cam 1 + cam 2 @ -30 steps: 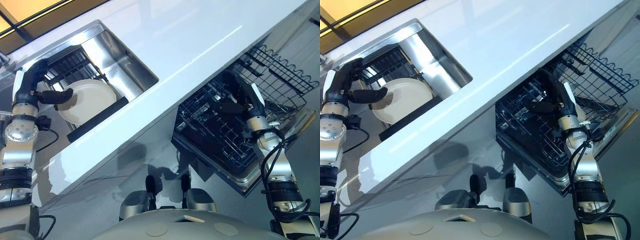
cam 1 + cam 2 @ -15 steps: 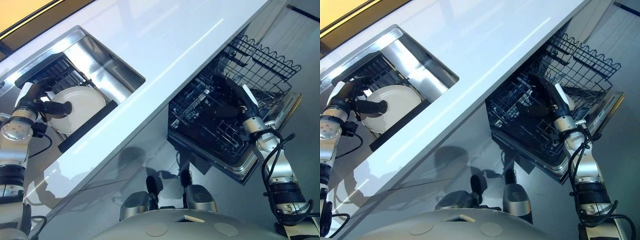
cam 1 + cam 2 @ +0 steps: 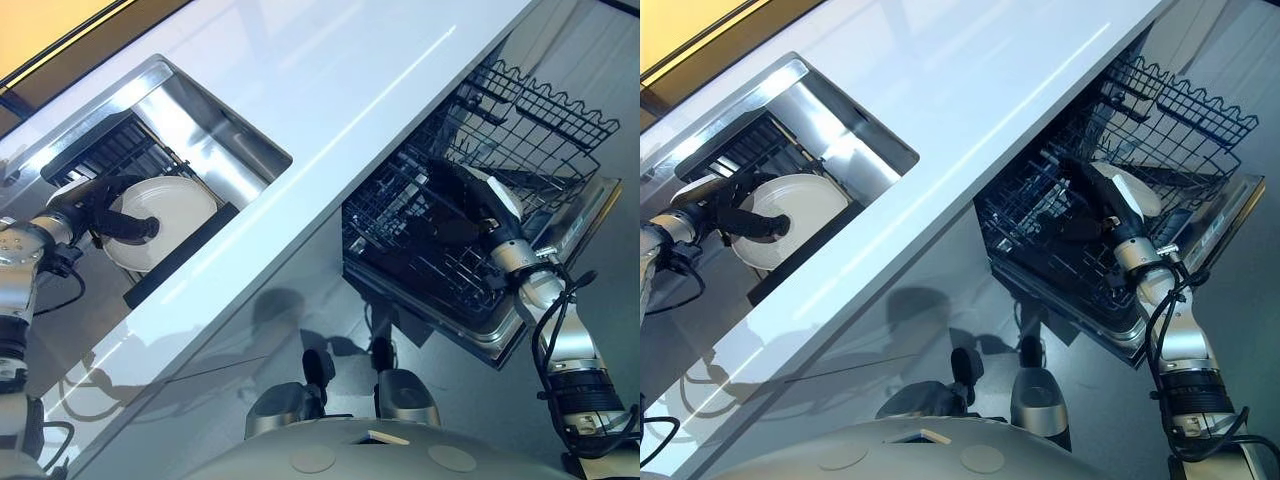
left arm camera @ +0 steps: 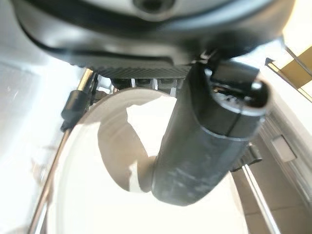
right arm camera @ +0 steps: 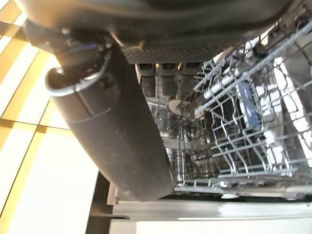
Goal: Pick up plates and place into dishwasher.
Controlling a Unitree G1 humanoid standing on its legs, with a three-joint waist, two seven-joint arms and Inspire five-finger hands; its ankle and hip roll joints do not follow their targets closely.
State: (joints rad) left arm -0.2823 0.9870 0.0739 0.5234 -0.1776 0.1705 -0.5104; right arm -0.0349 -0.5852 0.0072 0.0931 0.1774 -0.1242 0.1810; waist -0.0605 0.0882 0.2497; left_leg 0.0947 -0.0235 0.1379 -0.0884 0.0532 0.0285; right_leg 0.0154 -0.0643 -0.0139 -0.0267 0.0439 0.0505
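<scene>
While my left hand [image 3: 95, 205] closes on the round white plate's [image 3: 175, 205] rim — thumb across its face — my right hand [image 3: 470, 205] hangs slack-fingered, holding nothing, over the dark wire dishwasher rack [image 3: 420, 250].

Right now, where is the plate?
The white plate sits in the sink on the robot's left, against the dark rack, with the left hand at it, thumb across its face.

Glossy white plate [image 3: 160, 210], shiny brushed-metal sink [image 3: 215, 125] at upper left, smooth glossy white countertop [image 3: 330, 90], dark coated-wire dishwasher rack [image 3: 530, 115] at right
</scene>
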